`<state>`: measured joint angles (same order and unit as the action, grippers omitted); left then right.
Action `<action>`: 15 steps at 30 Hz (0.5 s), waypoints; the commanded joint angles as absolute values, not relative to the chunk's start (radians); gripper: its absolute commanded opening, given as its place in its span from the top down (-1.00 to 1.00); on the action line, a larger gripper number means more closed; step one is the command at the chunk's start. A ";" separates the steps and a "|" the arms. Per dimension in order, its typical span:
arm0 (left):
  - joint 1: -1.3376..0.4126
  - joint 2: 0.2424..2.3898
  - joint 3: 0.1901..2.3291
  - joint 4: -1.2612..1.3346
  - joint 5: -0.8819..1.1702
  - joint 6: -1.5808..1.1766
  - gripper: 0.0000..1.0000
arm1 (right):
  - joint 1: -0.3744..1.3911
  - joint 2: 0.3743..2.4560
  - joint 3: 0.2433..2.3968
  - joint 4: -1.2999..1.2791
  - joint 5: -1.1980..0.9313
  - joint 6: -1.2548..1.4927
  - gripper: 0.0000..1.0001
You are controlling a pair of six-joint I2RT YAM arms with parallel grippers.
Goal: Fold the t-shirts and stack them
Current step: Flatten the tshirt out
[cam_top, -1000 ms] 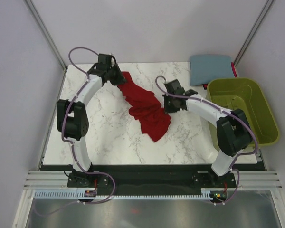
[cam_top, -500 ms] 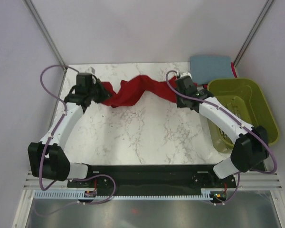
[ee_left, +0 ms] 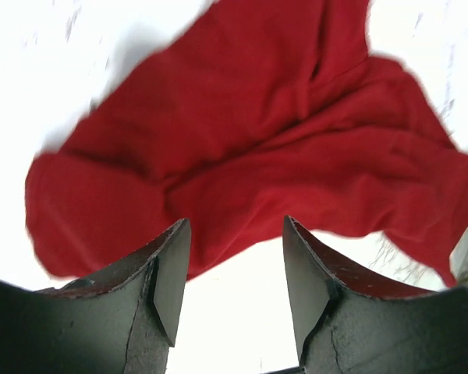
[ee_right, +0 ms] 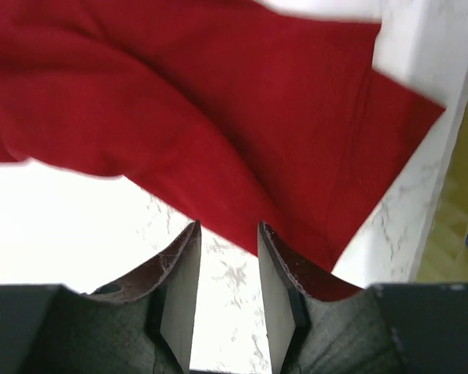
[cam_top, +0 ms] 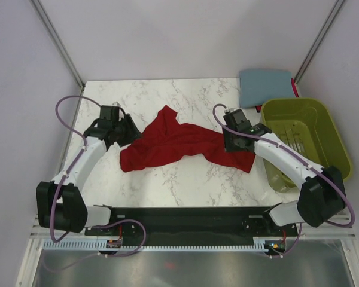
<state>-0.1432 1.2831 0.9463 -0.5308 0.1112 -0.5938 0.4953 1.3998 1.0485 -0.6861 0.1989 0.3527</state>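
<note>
From above, the dark red shirt lies crumpled on the table between the left gripper and the right gripper, and each wrist view shows jaws apart and empty, so this limp, light cloth probably wants pinching at its corners.

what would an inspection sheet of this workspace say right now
surface: marble-look table, no spills seen
job's things: red shirt lies crumpled and unfolded on the table between the arms; blue-grey shirt lies folded flat at the far right corner
clutter: green basket at the table's right edge, in front of the blue-grey shirt
grippers: left gripper open, nothing between the jaws, red shirt just beyond its tips; right gripper open, nothing between the jaws, at the shirt's right end
cables: purple cables loop off both arms, clear of the cloth
surroundings: pale walls, metal posts at the far corners
</note>
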 commanded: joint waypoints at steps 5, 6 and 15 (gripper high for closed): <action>-0.138 1.451 1.085 -0.514 0.198 -0.528 -0.06 | 0.440 1.600 1.239 -0.652 0.274 0.325 0.14; -0.147 1.450 1.080 -0.505 0.204 -0.522 -0.05 | 0.436 1.620 1.267 -0.646 0.297 0.309 0.14; -0.149 1.494 0.936 -0.416 0.339 -0.548 0.04 | 0.325 1.859 1.434 -0.641 0.345 0.253 0.13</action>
<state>-0.1474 1.4673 1.0210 -0.4835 0.2611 -0.5484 0.3470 1.8263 1.3750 -0.6479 0.3016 0.2756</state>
